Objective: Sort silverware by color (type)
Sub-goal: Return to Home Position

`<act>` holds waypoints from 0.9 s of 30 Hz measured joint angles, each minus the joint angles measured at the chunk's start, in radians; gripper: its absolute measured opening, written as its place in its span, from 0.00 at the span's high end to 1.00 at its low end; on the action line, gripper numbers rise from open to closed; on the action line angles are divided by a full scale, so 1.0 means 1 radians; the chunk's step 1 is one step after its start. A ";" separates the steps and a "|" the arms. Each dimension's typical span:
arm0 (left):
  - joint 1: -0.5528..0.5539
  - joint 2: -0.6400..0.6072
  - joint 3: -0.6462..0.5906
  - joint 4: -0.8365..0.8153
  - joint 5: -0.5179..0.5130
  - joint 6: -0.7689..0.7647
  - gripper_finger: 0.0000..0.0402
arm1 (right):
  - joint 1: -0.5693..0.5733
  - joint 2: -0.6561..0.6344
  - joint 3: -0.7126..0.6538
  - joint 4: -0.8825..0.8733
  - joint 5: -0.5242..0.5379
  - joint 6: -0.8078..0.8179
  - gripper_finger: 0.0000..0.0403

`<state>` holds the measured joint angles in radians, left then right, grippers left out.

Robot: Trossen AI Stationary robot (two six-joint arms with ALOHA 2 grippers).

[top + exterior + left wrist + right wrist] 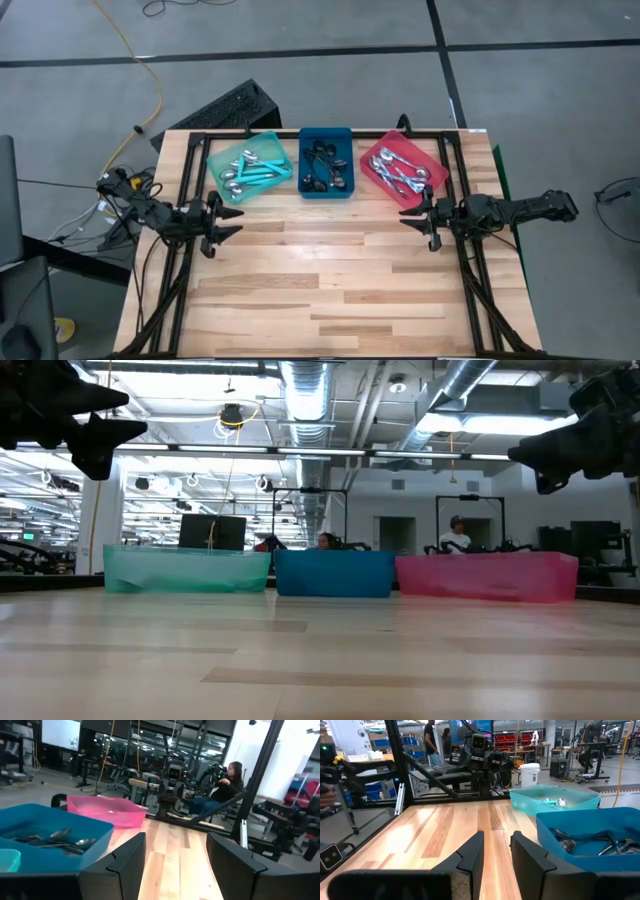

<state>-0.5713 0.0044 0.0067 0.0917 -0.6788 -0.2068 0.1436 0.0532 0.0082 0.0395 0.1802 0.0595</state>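
Walls of the teal tray (186, 572), blue tray (334, 574) and pink tray (486, 577) hide whatever's inside from the low view. From above you can make out teal-handled spoons (255, 170) in the teal one, black spoons (325, 168) in the blue one and silver spoons (400, 172) in the pink one, though the black ones blur into a dark clump. Left gripper (236, 223) hovers over the table (330, 290) just in front of the teal tray and right gripper (412, 222) mirrors it in front of the pink tray, both pointing inward, fingers apart, only dark cut-off shapes at the low view's top corners.
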 joint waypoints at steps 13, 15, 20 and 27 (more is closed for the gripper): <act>0.000 0.000 0.000 0.000 0.001 0.121 0.52 | 0.000 0.000 -0.001 -0.001 0.000 0.001 0.70; 0.000 0.000 0.000 0.000 0.001 0.109 0.52 | 0.000 0.000 -0.001 -0.001 0.000 0.001 0.70; 0.000 0.000 0.000 0.000 0.001 0.093 0.52 | 0.000 0.000 -0.001 -0.001 0.000 0.002 0.70; 0.000 0.000 0.000 0.000 0.001 0.092 0.52 | 0.000 0.000 -0.001 -0.001 0.000 0.002 0.70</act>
<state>-0.5713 0.0044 0.0067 0.0914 -0.6780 -0.1146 0.1436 0.0532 0.0072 0.0386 0.1802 0.0612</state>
